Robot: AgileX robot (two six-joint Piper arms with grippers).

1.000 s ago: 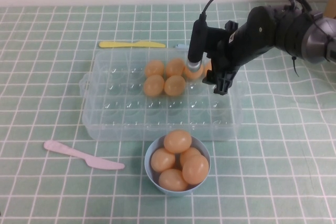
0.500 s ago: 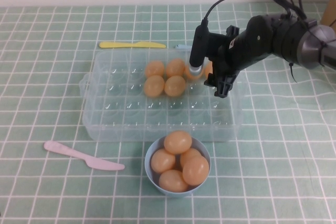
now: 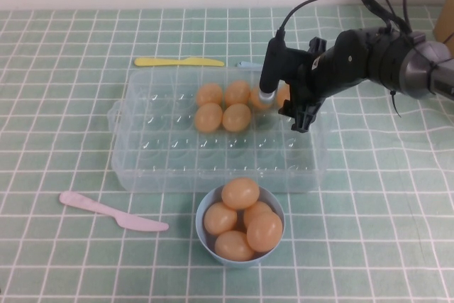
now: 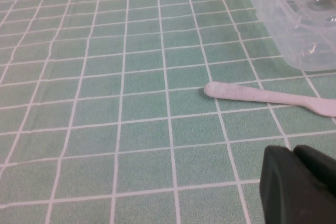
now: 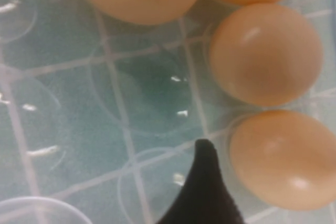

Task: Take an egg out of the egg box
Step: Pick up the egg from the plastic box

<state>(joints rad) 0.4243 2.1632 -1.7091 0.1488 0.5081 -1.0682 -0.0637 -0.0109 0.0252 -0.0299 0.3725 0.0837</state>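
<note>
Right arm's black end effector (image 3: pixel 301 108) hangs low over the far-right part of the large clear plastic rectangular egg box with dimpled cells (image 3: pixel 170 154), which sits mid-table on the green checked table (image 3: pixel 64 118). Small glossy orange-tan eggs cluster at the far middle of the box; the likely target is the egg (image 3: pixel 283 94) partly hidden behind the wrist at far right. Right wrist view shows one dark fingertip (image 5: pixel 202 192) just beside an egg over an empty cell; fingers apart. To do this well: centre fingers either side of one egg, go down between neighbours without nudging them, close gently, lift straight up. Left end effector (image 4: pixel 299 184) is parked above the table near the pale pink plastic knife (image 3: pixel 110 211), shut and empty. A light-blue round bowl (image 3: pixel 206 235) holding eggs sits near side; a yellow plastic knife (image 3: pixel 177 61) lies beyond the box.
</note>
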